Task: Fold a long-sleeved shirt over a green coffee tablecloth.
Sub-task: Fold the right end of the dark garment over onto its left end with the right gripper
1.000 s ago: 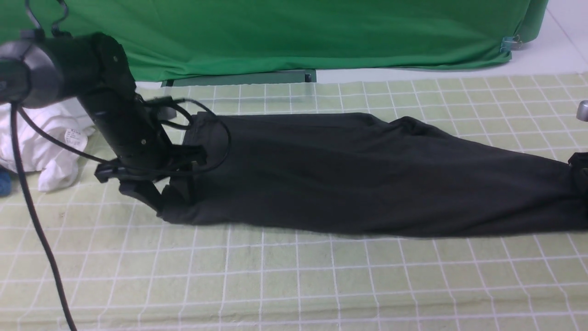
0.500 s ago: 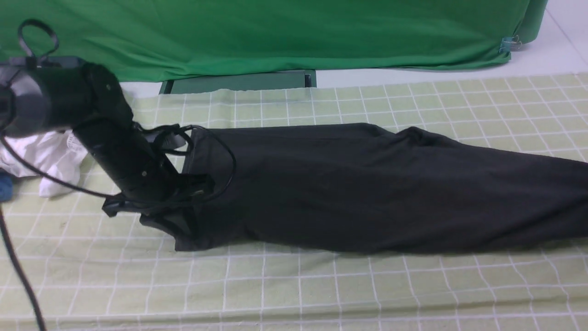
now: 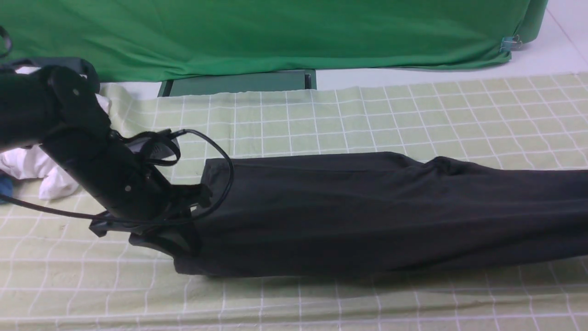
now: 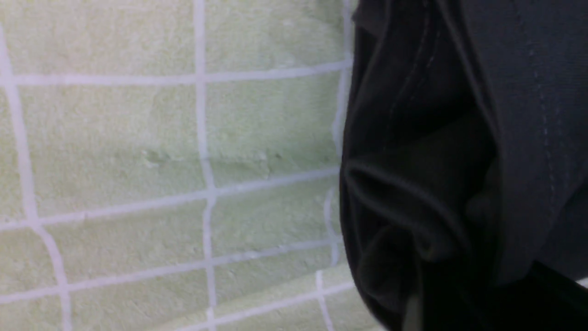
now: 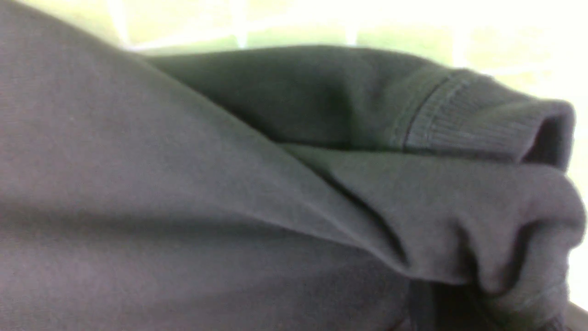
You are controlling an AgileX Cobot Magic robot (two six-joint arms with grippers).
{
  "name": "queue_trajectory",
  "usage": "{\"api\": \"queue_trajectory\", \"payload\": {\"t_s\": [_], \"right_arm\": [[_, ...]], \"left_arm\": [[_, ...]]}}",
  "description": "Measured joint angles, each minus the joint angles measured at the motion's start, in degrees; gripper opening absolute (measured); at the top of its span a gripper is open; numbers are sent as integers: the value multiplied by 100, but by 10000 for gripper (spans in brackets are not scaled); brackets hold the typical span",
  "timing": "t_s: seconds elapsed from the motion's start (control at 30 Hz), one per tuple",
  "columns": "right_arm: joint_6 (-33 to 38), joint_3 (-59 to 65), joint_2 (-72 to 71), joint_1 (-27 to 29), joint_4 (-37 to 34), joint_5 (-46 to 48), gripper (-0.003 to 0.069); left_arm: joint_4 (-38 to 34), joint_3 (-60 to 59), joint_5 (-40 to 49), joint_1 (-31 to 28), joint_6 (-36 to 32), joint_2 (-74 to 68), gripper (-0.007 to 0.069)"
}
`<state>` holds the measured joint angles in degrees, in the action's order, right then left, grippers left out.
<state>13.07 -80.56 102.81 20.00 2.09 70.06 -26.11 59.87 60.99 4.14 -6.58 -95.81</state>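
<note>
And here we are: the black long-sleeved shirt [image 3: 367, 211], soft knit and folded into 1 long narrow band, lies stretched across the pale yellow-green grid-lined tablecloth [image 3: 321, 119], running from left of centre out past the right edge of the front view. No print shows; the plain side faces up.

At the band's left end sits the left gripper [image 3: 183, 243], black on black, but the wrist view shows the hem gathered into tight pleats where it meets the gripper, so I read it as pinched on that end. The right gripper is outside the front view. Its own camera is filled with bunched cloth and a ribbed cuff [image 5: 459, 124], and the jaws read as pressed together on that bundle.

Handling call: this shirt is light, limp and fairly grippy on the textured cloth. It will sag and crease wherever it is unsupported, and layers can slip apart if only the top 1 is caught. Best hold, I'd say, is at the 2 ends, through all layers.

Behind, a deep-green fabric backdrop [image 3: 275, 37]; far left, a crumpled white garment [image 3: 27, 165], well apart.
</note>
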Motion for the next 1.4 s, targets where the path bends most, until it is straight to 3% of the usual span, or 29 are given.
{"api": "queue_trajectory", "payload": {"t_s": [0.3,0.4,0.53,0.7,0.77,0.83,0.93,1.03,1.07,1.17,1.37,1.4], "right_arm": [[-237,-369,0,21,689,-2,51],[-278,-474,-21,21,654,-2,51],[-356,-735,-172,21,208,10,51],[-535,-1005,-469,-93,-636,-2,51],[-609,-1039,-645,-305,-977,-8,51],[-709,-1050,-802,-775,-1422,-14,51],[-805,-1081,-843,-1493,-1811,-28,51],[-964,-1081,-784,-2485,-1968,-220,51],[-977,-1081,-778,-2485,-1968,-220,51],[-1247,-1081,-585,-3581,-2016,-645,51],[-1609,-1081,7,-4947,-2018,-1464,51],[-1609,-1081,34,-4947,-2018,-1492,51]], "left_arm": [[195,422,630,0,-133,246,481],[258,815,493,0,-133,246,533],[362,1416,345,-6,-103,246,540],[461,2106,322,-6,-91,246,451],[492,2358,190,-6,-91,246,356],[485,2602,2,-23,-98,246,202],[356,2733,-56,-154,-142,246,59],[271,2747,-31,-439,-162,235,19],[250,2747,-25,-462,-169,226,19],[-3,2753,26,-856,-169,63,16],[-195,2753,174,-1077,-194,-270,16],[-205,2753,174,-1077,-194,-277,16]]}}
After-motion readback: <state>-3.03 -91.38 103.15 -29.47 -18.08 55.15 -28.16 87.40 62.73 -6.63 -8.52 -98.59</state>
